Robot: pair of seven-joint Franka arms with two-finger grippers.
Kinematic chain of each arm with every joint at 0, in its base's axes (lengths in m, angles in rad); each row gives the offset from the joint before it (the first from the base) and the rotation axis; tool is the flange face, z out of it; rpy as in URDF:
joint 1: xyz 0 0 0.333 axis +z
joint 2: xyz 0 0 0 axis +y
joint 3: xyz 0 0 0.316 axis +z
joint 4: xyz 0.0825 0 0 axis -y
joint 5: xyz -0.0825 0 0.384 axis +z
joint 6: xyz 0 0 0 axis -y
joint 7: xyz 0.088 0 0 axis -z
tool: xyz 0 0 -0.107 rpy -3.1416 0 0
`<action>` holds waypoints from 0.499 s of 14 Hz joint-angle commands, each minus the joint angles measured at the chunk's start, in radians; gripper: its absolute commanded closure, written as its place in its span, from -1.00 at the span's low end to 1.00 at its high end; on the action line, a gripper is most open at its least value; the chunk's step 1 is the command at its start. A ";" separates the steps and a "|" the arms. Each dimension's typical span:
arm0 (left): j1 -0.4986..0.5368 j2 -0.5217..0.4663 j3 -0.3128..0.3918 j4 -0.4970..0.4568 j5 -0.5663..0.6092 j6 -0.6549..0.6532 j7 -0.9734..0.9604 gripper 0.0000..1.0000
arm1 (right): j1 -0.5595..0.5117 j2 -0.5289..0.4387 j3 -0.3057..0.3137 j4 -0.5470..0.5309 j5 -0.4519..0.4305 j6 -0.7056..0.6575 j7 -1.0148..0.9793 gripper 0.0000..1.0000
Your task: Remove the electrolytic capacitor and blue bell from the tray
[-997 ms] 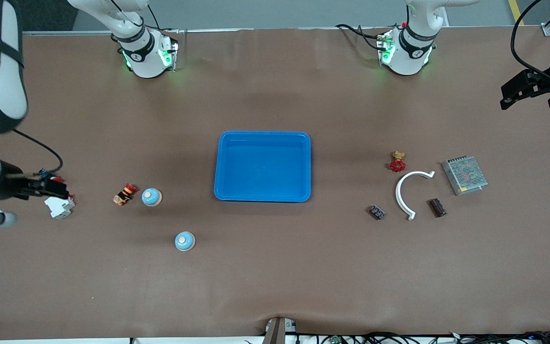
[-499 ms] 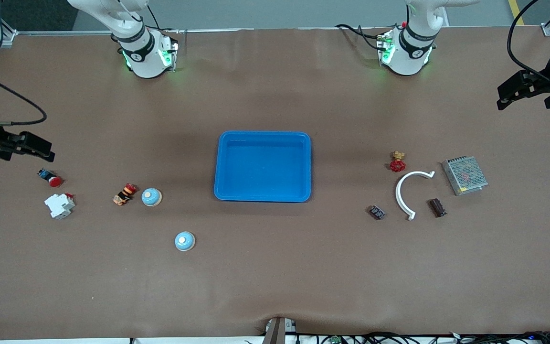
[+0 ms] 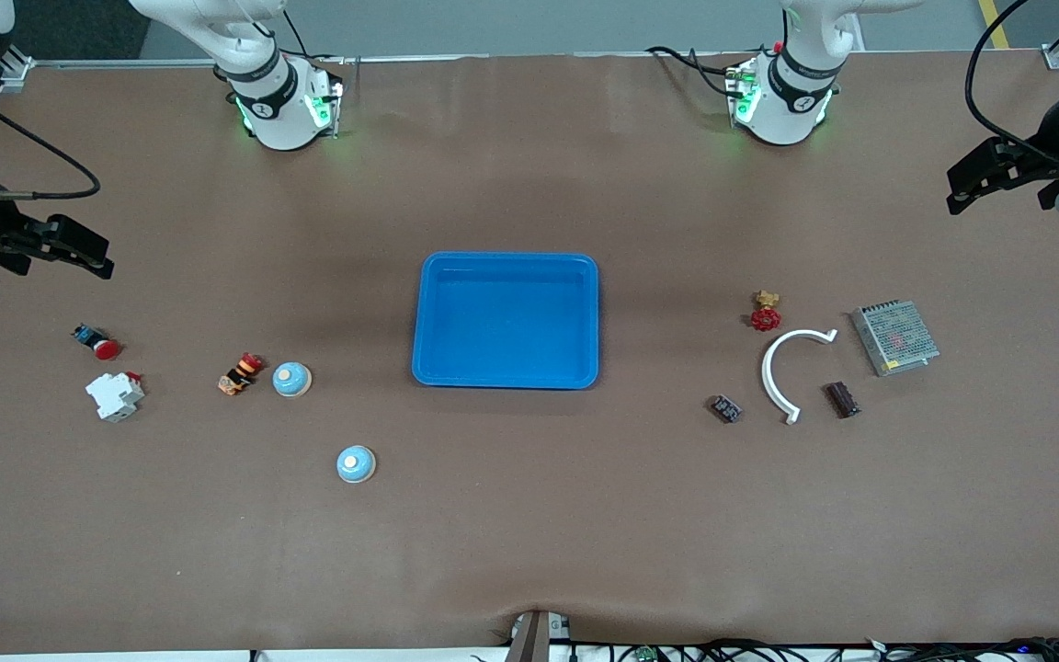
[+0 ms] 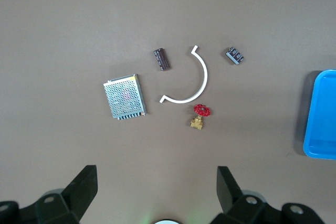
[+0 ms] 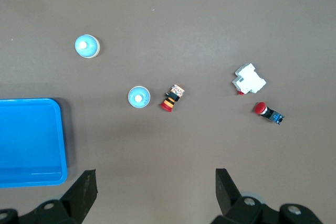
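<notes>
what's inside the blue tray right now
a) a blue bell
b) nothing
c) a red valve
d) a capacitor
b: the tray shows only its bare blue floor in the front view; both blue bells sit on the table toward the right arm's end, and the red valve and the dark capacitor lie toward the left arm's end.

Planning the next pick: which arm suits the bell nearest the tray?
Right: the bell lies at its end of the table, near the open right end effector; the left end effector waits elsewhere.
</notes>
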 commanded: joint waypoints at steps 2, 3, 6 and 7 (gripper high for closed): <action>0.006 -0.010 -0.005 -0.009 -0.017 0.016 -0.008 -1.00 | -0.001 -0.040 0.001 -0.040 -0.003 0.006 0.019 -1.00; 0.006 -0.012 -0.005 -0.009 -0.017 0.014 -0.008 -1.00 | -0.001 -0.039 0.001 -0.038 -0.003 0.005 0.019 -1.00; 0.007 -0.010 -0.005 -0.003 -0.017 0.014 -0.010 -1.00 | -0.001 -0.037 0.001 -0.034 -0.003 -0.003 0.017 -1.00; 0.007 -0.010 -0.005 -0.003 -0.017 0.014 -0.010 -1.00 | -0.001 -0.037 0.000 -0.031 -0.005 -0.011 0.019 -1.00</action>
